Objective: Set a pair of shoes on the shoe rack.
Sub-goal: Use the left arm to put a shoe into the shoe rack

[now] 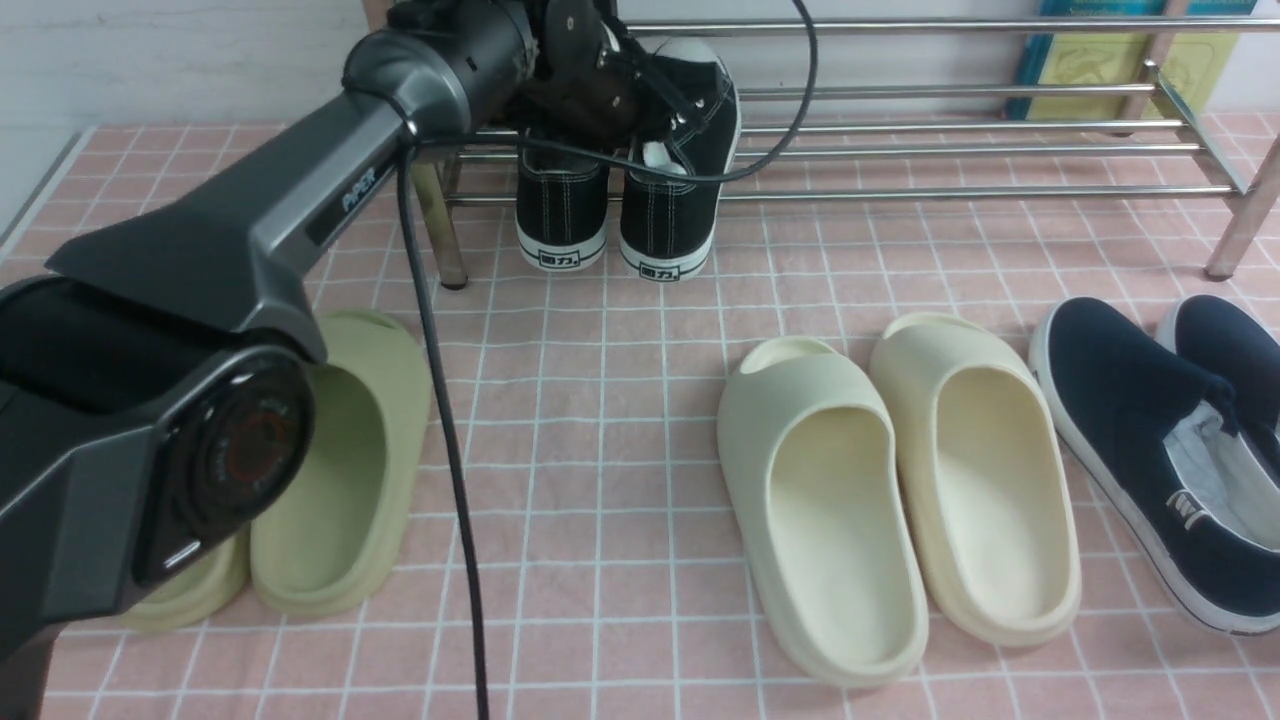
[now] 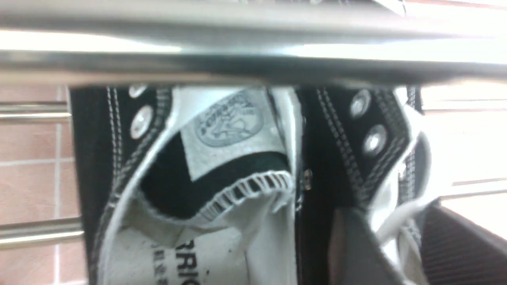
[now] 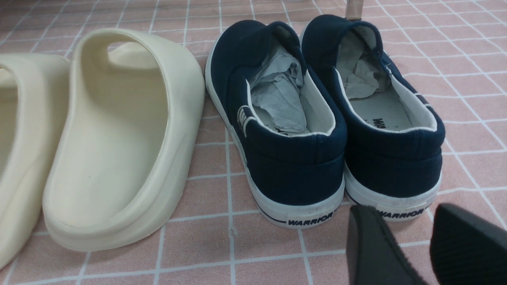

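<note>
The two black sneakers stand side by side at the left end of the chrome shoe rack (image 1: 950,150), heels toward me: the left sneaker (image 1: 560,215) and the right sneaker (image 1: 670,215). My left gripper (image 1: 650,130) is at the right sneaker's opening, mostly hidden by the wrist. In the left wrist view a rack bar (image 2: 253,67) crosses above the left sneaker (image 2: 222,158) and the right sneaker (image 2: 356,138). The left gripper (image 2: 392,213) has its jaws apart, with a loose white lace and the shoe's edge between them, not clamped. My right gripper (image 3: 404,211) is open and empty, low over the floor.
Two cream foam slides (image 1: 820,500) lie mid-floor, and two green slides (image 1: 345,480) lie under my left arm. Navy slip-ons (image 1: 1130,420) sit at the right, just ahead of the right gripper in its wrist view (image 3: 285,118). A black cable (image 1: 450,450) hangs down.
</note>
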